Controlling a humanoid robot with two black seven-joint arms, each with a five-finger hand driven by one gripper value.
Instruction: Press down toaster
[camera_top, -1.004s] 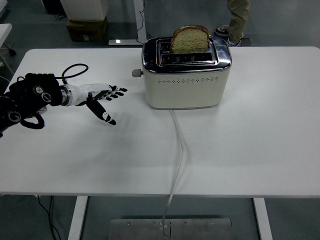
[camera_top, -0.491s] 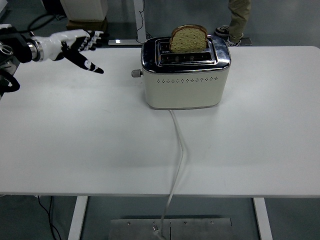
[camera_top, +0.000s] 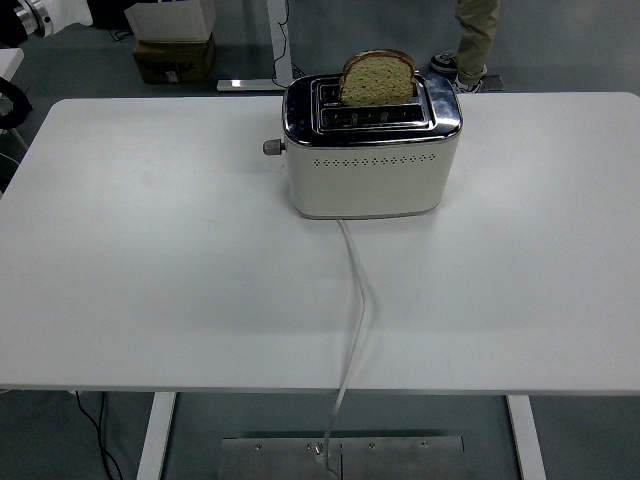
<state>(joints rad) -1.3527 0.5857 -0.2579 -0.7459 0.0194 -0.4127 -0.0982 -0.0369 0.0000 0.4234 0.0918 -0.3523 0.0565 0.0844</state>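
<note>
A cream toaster (camera_top: 370, 170) with a chrome top stands at the back middle of the white table (camera_top: 150, 280). A slice of brown bread (camera_top: 378, 78) stands high out of its far slot. The lever knob (camera_top: 270, 147) sticks out of the toaster's left end, near the top. My left arm (camera_top: 45, 14) shows only as a wrist in the top left corner, lifted far away from the toaster; its hand is cut off by the picture's edge. My right arm is out of view.
The toaster's white cord (camera_top: 357, 300) runs from its front across the table and over the near edge. A person's legs (camera_top: 478, 40) show behind the table. A cardboard box (camera_top: 175, 58) sits on the floor at the back left.
My left arm has risen from the table's left side up and back to the top left corner, the hand leaving the picture. The toaster, lever and bread have not moved.
</note>
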